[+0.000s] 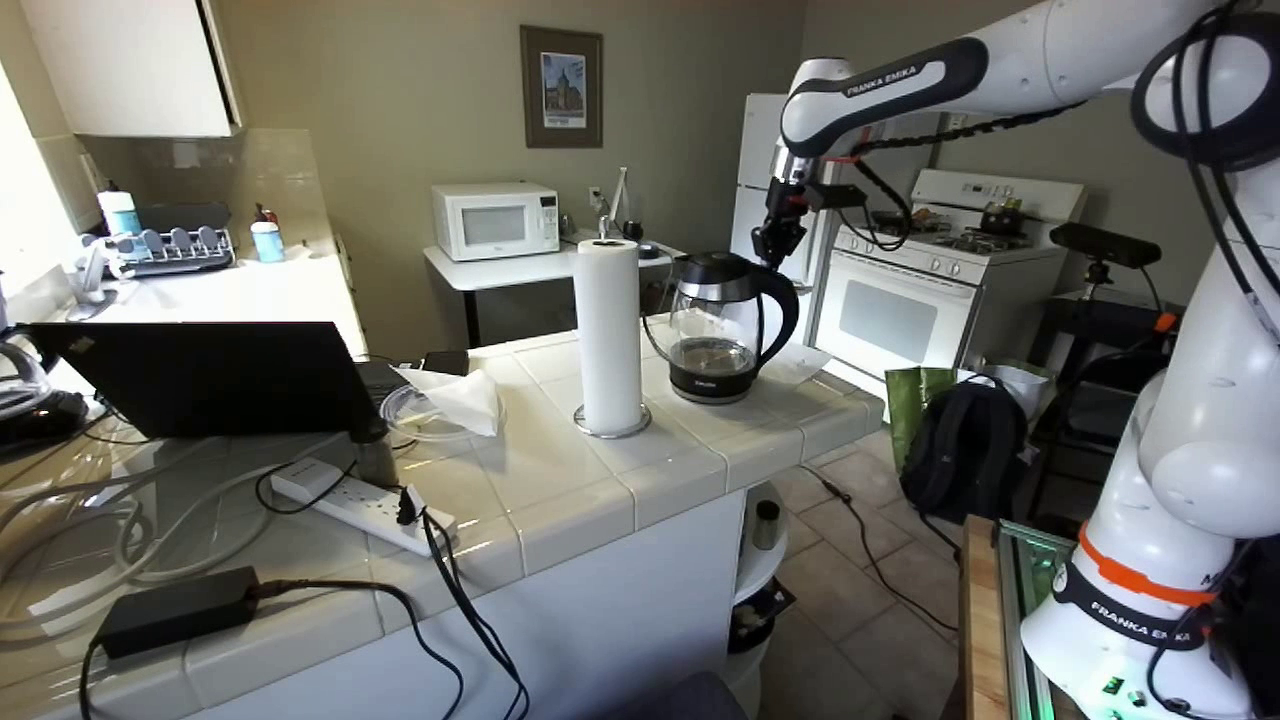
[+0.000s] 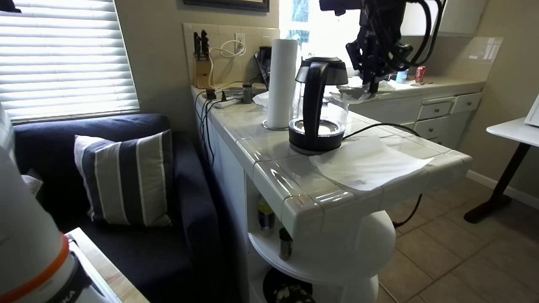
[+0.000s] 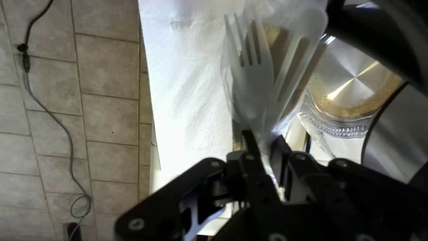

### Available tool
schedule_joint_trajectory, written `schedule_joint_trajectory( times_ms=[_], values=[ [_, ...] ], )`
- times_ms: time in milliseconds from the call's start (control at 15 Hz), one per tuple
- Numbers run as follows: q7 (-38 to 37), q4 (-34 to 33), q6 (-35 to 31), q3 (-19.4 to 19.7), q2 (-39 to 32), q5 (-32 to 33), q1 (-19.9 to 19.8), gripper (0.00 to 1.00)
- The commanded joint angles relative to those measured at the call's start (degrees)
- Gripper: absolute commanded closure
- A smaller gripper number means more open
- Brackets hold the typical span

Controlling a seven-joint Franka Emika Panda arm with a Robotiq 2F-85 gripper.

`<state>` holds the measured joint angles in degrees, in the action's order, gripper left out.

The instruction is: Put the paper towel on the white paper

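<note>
the hand (image 3: 264,139) pinches a cutlery packet (image 3: 257,93), tines (image 3: 253,57) outward; the paper towel roll (image 1: 610,335) stands upright.

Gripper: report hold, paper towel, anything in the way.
Gripper shut on wrapped white fork. Paper towel roll upright on stand, off white paper. Kettle between roll and paper, possibly in the way.

There's a glass kettle (image 1: 712,380) on the tiled counter (image 1: 570,480), and farther along, an open laptop (image 1: 210,375) near a power strip (image 1: 365,508). A microwave (image 1: 495,225) sits on a table (image 1: 490,275), a backpack (image 1: 965,450) slouches near the stove (image 1: 905,310), a striped pillow (image 2: 126,179) leans on the sofa (image 2: 126,250).
</note>
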<state>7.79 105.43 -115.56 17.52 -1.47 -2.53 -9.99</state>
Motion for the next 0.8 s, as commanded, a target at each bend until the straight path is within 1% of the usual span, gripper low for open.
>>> schedule_joint_trajectory(
  times_ms=[0,200,267,667,733],
  values=[
    [0.37,-6.19,3.5,-1.57,-5.37,-3.98,-2.24,0.96],
    [-1.04,-8.62,5.6,-2.11,-7.97,-3.29,-3.17,0.96],
    [-0.32,-5.95,3.01,-2.5,-5.85,-1.79,-2.91,0.85],
    [-0.7,-7.63,3.86,-2.62,-7.33,-1.77,-3.44,0.85],
    [-0.72,-7.65,3.86,-2.63,-7.33,-1.78,-3.44,0.96]
  ],
)
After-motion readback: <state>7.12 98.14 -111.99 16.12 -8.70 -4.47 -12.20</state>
